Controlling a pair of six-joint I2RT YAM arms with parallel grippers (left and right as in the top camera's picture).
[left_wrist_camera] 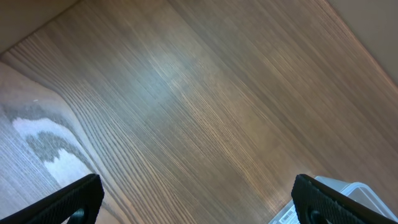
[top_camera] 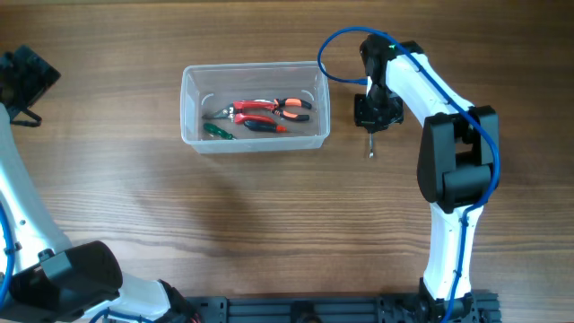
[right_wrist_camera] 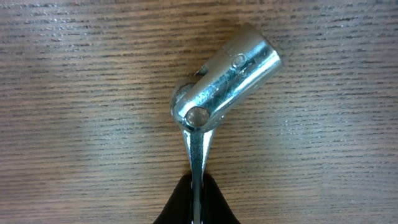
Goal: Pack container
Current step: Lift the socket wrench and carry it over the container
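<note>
Right jaws clamp a socket tool beside the container; left jaws gape.

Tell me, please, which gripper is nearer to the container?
Right. The right gripper sits just right of the container, holding a metal tool; the left gripper is far off to its left.

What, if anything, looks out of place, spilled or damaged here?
Nothing looks spilled or damaged. The only stray item is a metal swivel-head socket wrench, which is outside the clear container on its right side, with the right gripper shut on its shaft. The red-handled pliers lie flat inside the container.
</note>
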